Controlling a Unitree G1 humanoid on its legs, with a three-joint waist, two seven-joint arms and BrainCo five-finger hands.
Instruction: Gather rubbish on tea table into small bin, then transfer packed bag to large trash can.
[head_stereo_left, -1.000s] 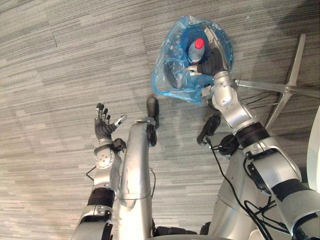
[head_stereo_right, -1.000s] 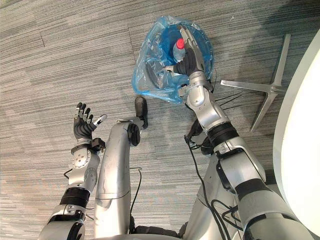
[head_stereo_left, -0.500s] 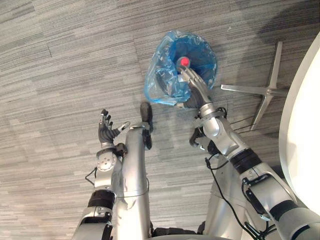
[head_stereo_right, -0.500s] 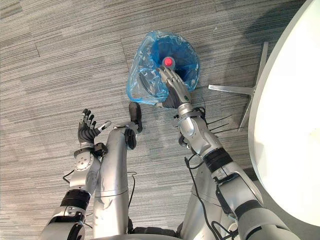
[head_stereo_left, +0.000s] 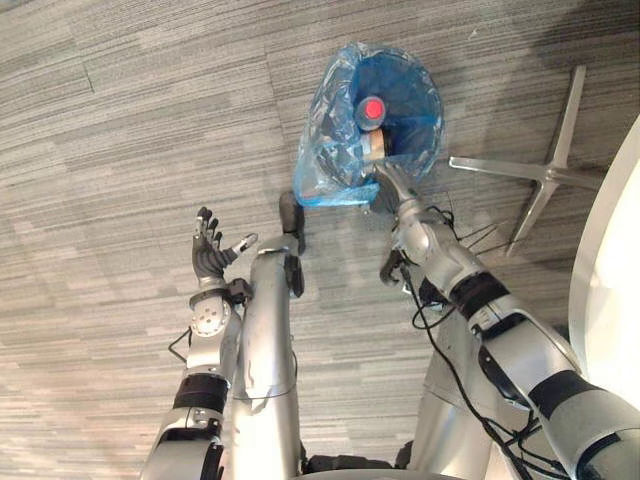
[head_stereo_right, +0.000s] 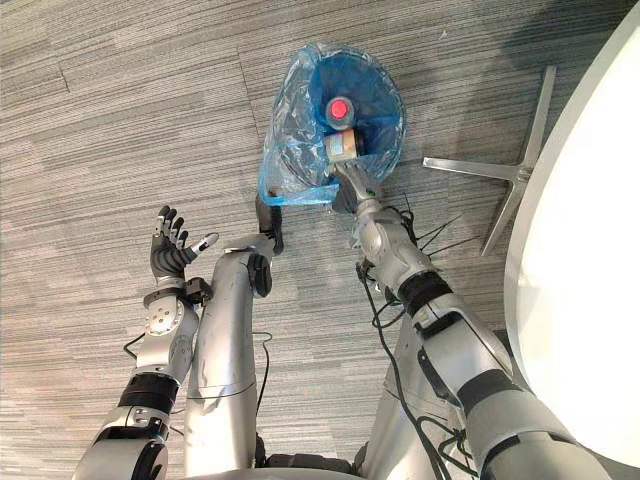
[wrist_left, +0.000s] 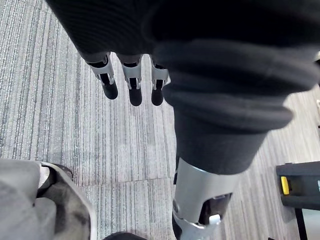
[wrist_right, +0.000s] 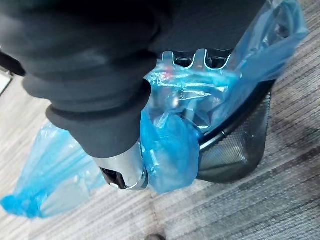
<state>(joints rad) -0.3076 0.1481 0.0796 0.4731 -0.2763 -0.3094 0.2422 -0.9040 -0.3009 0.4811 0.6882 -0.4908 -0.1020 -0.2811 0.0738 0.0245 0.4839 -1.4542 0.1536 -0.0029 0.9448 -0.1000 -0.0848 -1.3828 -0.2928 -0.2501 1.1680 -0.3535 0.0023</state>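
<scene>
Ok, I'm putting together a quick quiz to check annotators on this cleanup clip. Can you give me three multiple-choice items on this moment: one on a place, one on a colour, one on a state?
1. Where is the bottle?
A) on the white table
B) inside the blue bag that lines the small bin
C) loose on the floor

2. What colour is the bottle's cap?
A) green
B) red
C) yellow

3. How is the left hand?
A) open, holding nothing
B) curled round the bottle
C) pinching the bag

Answers:
1 B: the bottle stands cap-up within the bag's open mouth.
2 B: a red round cap tops the bottle.
3 A: its fingers are straight, with nothing between them and the thumb.
</scene>
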